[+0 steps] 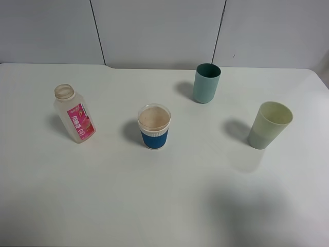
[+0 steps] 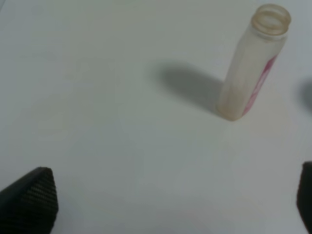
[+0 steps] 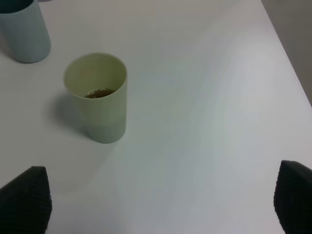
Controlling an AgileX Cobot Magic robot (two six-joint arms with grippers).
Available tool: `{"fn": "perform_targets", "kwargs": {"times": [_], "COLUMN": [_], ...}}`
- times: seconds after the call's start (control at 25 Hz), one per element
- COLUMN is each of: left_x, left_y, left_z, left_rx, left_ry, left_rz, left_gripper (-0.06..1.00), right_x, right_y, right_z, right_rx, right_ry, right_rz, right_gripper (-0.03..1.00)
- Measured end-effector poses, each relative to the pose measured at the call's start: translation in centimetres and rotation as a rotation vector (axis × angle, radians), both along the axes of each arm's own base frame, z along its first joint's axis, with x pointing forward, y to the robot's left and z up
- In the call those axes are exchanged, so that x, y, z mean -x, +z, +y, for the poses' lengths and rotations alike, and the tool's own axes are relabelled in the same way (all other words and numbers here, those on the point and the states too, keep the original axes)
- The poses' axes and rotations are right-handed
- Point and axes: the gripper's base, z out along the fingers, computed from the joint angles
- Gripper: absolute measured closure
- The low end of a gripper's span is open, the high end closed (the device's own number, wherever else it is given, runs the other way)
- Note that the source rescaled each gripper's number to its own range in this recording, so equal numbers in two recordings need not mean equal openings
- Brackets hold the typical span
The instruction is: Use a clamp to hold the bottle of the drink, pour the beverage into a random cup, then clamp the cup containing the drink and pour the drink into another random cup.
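left pincer (image 2: 170, 200): wide open, holding nothing
right pincer (image 3: 161, 200): open too, empty
bottle (image 1: 75, 113): upright, neck up, far left on the desk (image 1: 169, 206)

On the table (image 1: 164, 206), the bottle (image 1: 75, 114) is standing at the left, uncapped. The banded cup (image 1: 154, 126) is sitting right of it, near the middle. The teal cup (image 1: 206, 83) is standing farther back and to the right. The tall tumbler (image 1: 270, 125) is standing at the far right, well apart, with a little beverage (image 3: 99, 92) lying in its bottom.
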Motion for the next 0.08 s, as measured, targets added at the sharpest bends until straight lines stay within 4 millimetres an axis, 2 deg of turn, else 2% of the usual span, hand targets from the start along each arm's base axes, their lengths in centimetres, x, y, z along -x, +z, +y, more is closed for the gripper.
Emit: {"fn": "perform_targets", "kwargs": {"times": [0.08], "left_x": [0.00], "left_y": [0.00], "left_z": [0.00], "left_rx": [0.000], "left_ry": [0.000], "left_rz": [0.000], "left_gripper": [-0.06], "right_x": [0.00], "right_y": [0.00], "right_z": [0.00], "right_rx": [0.000], "right_ry": [0.000], "right_rz": [0.000], "right_gripper": [0.20]}}
